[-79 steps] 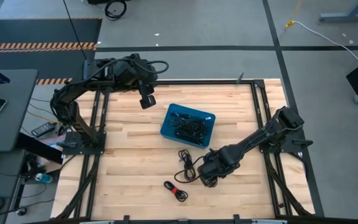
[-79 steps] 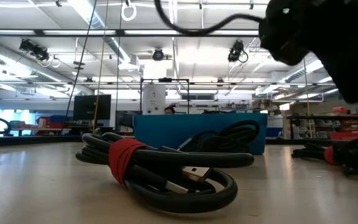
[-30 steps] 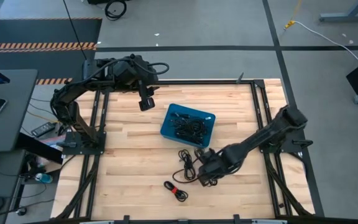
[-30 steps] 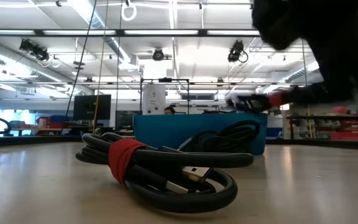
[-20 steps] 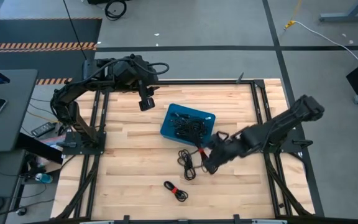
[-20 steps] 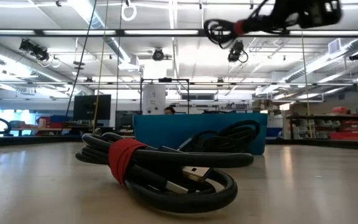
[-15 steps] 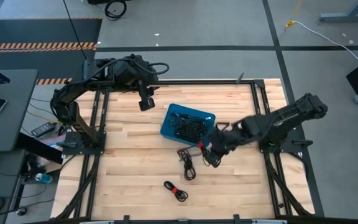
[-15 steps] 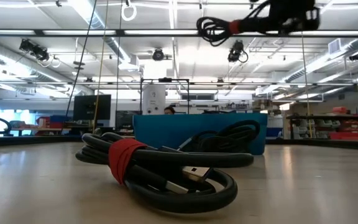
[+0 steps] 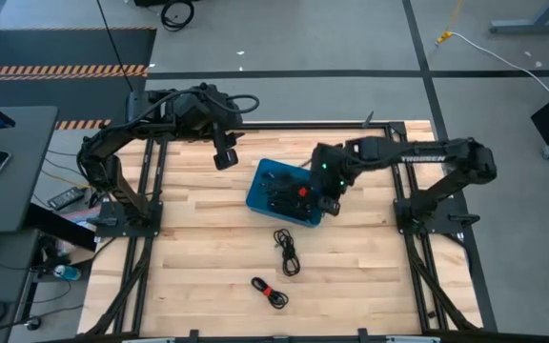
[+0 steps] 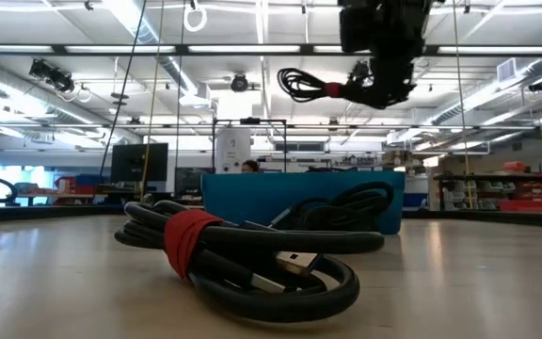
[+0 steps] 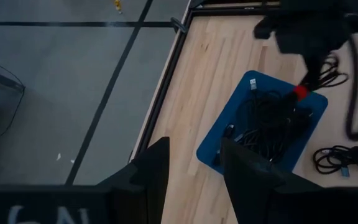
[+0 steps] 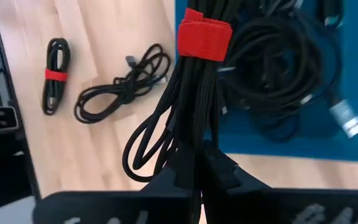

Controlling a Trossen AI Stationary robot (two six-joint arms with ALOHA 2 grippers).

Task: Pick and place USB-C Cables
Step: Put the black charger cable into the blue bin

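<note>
A blue bin [image 9: 289, 191] in mid-table holds several black USB-C cables [image 12: 272, 74]. My right gripper [image 12: 199, 163] hangs over the bin's right end [image 9: 324, 191], shut on one black cable bundle [image 10: 304, 85] with a red tie [image 12: 204, 32]. On the wood nearer the front edge lie a loose coiled cable [image 9: 287, 250] and a red-tied bundle [image 9: 270, 292]. My left gripper [image 11: 194, 174] waits open at the far left, near the frame [image 9: 224, 157], with nothing between its fingers. My right gripper pinches the red-tied bundle by one end [image 12: 194, 140] between its two fingers, several strands together. The fingers come from above, slanting toward the table's left. The bundle juts out past the fingertips, about level, tie and far loops [image 10: 294, 83] lifted clear above the bin.
Black frame rails [image 9: 398, 181] run along the table's sides and far edge. The foreground red-tied bundle [image 10: 233, 254] fills the low view's middle. Bare wood [image 9: 198, 238] lies left of and in front of the bin.
My right gripper, shut on the red-tied bundle, has risen from the table in front of the bin and swung toward the far edge until it hangs over the bin's right end, turning as it went. The bundle has been lifted clear of the wood.
</note>
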